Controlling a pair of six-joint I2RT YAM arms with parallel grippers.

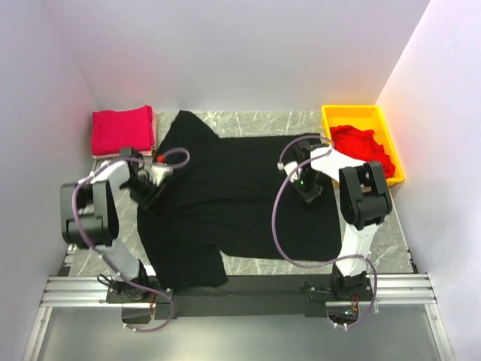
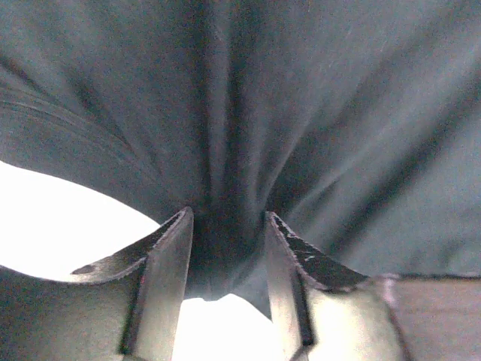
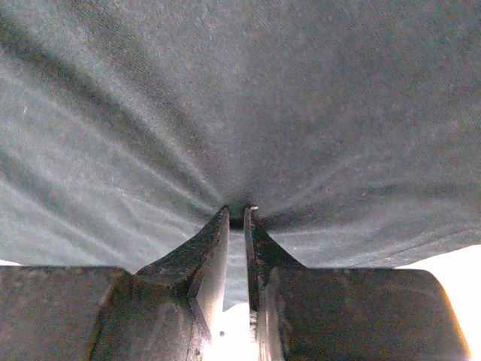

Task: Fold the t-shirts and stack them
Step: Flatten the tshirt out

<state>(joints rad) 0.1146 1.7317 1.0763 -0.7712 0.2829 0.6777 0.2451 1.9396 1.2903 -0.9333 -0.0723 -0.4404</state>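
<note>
A black t-shirt (image 1: 233, 195) lies spread over the middle of the table. My left gripper (image 1: 150, 192) is at its left side, by the sleeve. In the left wrist view the left gripper (image 2: 228, 218) has its jaws partly apart, not yet closed on a thick bunch of the black t-shirt (image 2: 301, 113), with folds running into the gap. My right gripper (image 1: 310, 192) is on the shirt's right part. Close up, the right gripper (image 3: 235, 212) pinches the black t-shirt (image 3: 240, 98) between nearly closed tips. A folded red t-shirt (image 1: 122, 129) sits at the back left.
A yellow tray (image 1: 353, 111) at the back right holds a crumpled red t-shirt (image 1: 364, 143). White walls close in the table on three sides. The marble tabletop (image 1: 394, 233) shows beside the black shirt.
</note>
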